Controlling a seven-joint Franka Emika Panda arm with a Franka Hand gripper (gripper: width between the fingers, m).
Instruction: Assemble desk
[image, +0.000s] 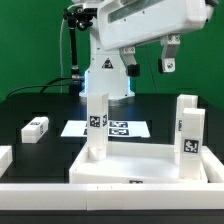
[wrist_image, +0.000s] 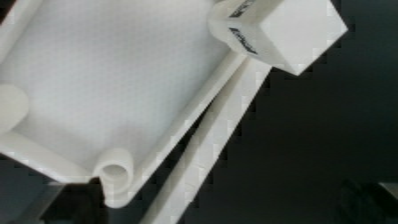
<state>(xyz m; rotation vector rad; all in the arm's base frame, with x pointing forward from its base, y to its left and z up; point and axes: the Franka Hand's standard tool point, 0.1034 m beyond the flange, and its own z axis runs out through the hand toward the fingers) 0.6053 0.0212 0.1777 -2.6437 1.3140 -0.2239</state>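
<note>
The tabletop (image: 135, 165) is lying socket side up at the near edge of the black table (image: 30, 105), pressed against a low white rail (image: 60, 190) running along the front. Three legs are standing upright in its corner sockets: one leg (image: 97, 125) at the exterior view's left and two legs (image: 187, 128) at the exterior view's right, each bearing black-and-white tags. A fourth leg (image: 35, 128) is lying flat on the table, well apart from the tabletop toward the exterior view's left. The gripper (image: 150, 62) is hanging high above the scene, clear of every part; it is sitting between the upright legs as seen from the exterior view and touching neither. Its two fingers (image: 168, 62) are pointing downward with a gap showing between them and nothing in that gap, so they are standing released. The marker board (image: 108, 128) is lying behind the tabletop, partly hidden by the left standing leg. In the wrist view, the rimmed tabletop (wrist_image: 107, 90) is filling most of the frame, one tagged leg (wrist_image: 276, 35) is rising from its corner, and a round empty socket (wrist_image: 118, 175) is showing at another corner.
</note>
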